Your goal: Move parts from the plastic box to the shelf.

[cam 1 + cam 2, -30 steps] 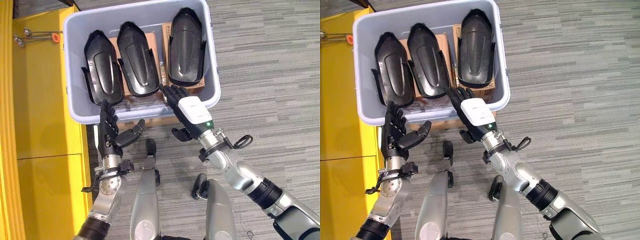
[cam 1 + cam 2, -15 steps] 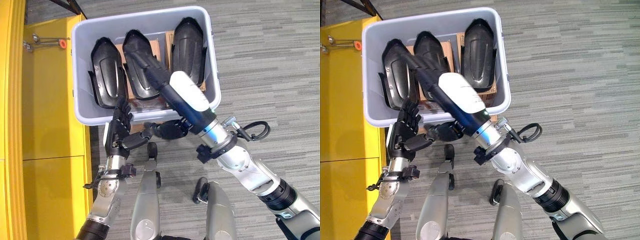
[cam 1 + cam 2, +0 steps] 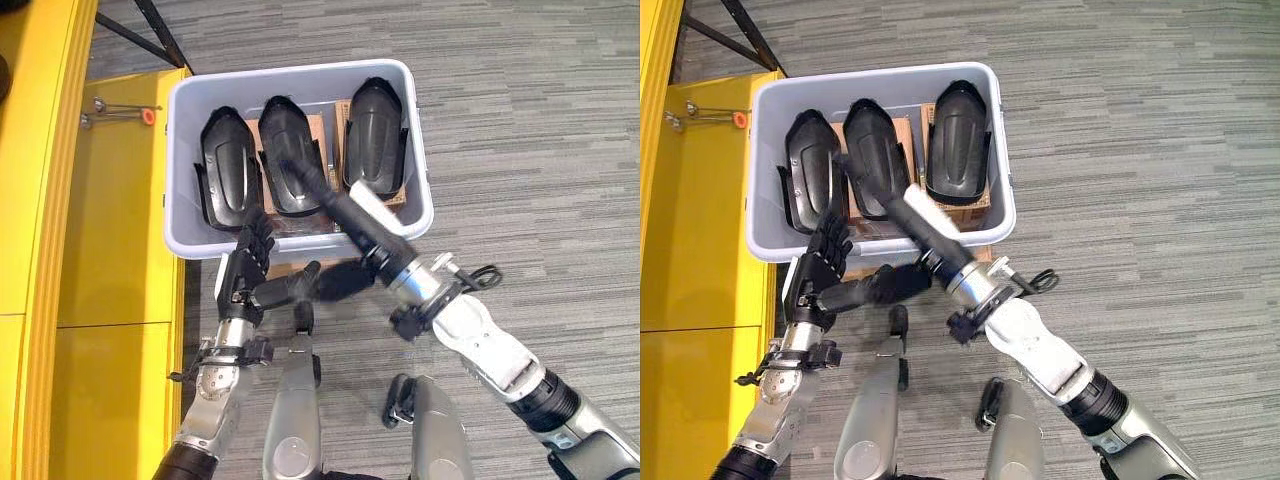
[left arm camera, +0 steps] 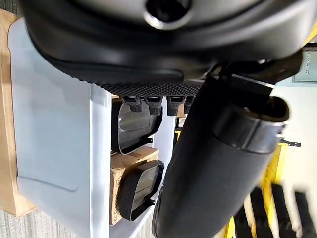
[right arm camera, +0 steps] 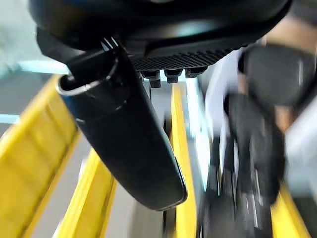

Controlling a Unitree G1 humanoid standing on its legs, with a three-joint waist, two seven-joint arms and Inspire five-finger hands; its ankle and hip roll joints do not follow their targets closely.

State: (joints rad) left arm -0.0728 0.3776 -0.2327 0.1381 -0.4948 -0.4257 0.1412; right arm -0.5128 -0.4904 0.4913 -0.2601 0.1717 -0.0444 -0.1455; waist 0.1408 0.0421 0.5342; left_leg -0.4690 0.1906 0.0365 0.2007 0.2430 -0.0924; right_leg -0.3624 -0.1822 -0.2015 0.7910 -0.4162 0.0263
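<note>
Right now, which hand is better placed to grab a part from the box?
Right hand: it is in the air above the box. Left hand stays outside the near wall.

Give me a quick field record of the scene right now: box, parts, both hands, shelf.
box: grey plastic box on the carpet floor, beside the yellow shelf
parts: three black moulded plastic parts side by side in the box, resting on brown cardboard
right hand: right hand moves through the air above the box, fingers straight
left hand: left hand at the box's near wall, fingers straight, holding nothing
shelf: no parts seen on it
</note>
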